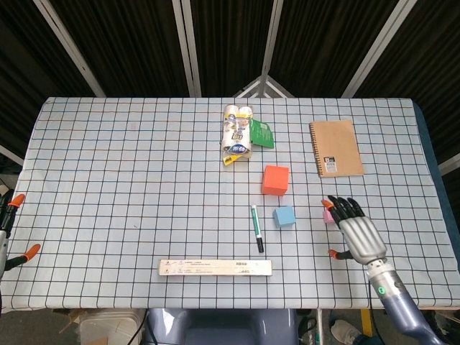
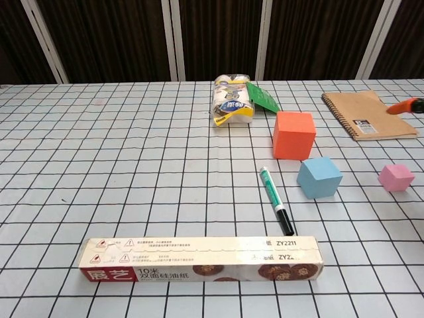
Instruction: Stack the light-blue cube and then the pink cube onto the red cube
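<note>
The red cube [image 1: 275,180] [image 2: 293,134] stands right of the table's centre. Just in front of it sits the light-blue cube [image 1: 284,215] [image 2: 318,177]. The small pink cube [image 1: 327,215] [image 2: 396,177] lies to their right, partly covered in the head view by my right hand's fingertips [image 1: 338,206]. My right hand [image 1: 357,233] hovers over the table with fingers spread and holds nothing; in the chest view only one orange fingertip [image 2: 404,106] shows at the right edge. My left hand [image 1: 8,226] is at the far left edge, mostly cut off, with fingertips apart and nothing in it.
A green-and-black marker [image 1: 256,228] [image 2: 276,210] lies left of the light-blue cube. A long flat box [image 1: 215,267] [image 2: 199,260] sits near the front edge. At the back are a tissue pack [image 1: 237,133], a green packet [image 1: 261,133] and a brown notebook [image 1: 336,147].
</note>
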`<control>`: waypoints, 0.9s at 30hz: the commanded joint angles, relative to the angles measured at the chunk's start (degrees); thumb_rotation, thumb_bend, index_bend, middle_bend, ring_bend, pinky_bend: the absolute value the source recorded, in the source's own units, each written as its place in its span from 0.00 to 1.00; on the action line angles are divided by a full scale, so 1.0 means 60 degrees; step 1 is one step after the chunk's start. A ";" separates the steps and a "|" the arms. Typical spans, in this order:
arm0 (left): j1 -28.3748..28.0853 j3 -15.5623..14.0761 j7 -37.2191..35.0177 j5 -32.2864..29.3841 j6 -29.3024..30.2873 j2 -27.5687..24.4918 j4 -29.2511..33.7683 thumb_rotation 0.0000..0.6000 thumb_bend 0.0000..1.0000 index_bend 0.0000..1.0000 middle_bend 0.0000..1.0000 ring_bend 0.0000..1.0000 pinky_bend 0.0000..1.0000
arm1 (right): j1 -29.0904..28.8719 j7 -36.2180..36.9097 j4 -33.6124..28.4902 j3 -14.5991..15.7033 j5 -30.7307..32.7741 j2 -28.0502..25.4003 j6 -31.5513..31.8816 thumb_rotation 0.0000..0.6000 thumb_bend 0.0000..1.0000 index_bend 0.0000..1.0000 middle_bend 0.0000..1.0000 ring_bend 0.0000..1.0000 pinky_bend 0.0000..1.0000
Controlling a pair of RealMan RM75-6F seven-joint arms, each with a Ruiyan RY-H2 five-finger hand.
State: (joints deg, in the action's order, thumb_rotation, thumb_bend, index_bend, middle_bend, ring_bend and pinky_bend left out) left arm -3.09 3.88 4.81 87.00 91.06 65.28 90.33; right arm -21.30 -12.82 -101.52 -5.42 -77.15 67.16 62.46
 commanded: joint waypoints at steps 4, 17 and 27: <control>-0.0032 0.0116 0.0011 -0.0269 -0.0126 0.0000 -0.0017 1.00 0.16 0.04 0.00 0.00 0.00 | -0.1666 -0.1742 -0.0119 -0.0883 0.2366 0.0832 -0.1602 1.00 0.10 0.05 0.00 0.00 0.00; -0.0104 0.0202 0.0066 -0.0484 -0.0296 0.0015 -0.0034 1.00 0.16 0.04 0.00 0.00 0.00 | -0.2770 -0.2824 0.0478 -0.0886 0.4470 0.1564 -0.1979 1.00 0.14 0.22 0.00 0.00 0.00; -0.0111 0.0225 0.0203 -0.0557 -0.0311 0.0051 -0.0010 1.00 0.16 0.04 0.00 0.00 0.00 | -0.3090 -0.2520 0.1072 -0.0686 0.4644 0.1937 -0.2170 1.00 0.20 0.31 0.00 0.00 0.00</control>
State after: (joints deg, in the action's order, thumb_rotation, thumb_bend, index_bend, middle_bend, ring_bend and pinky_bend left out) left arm -3.75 5.23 6.02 83.66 89.20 65.58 90.27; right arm -39.76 -28.01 -95.18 -9.61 -49.30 78.70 49.49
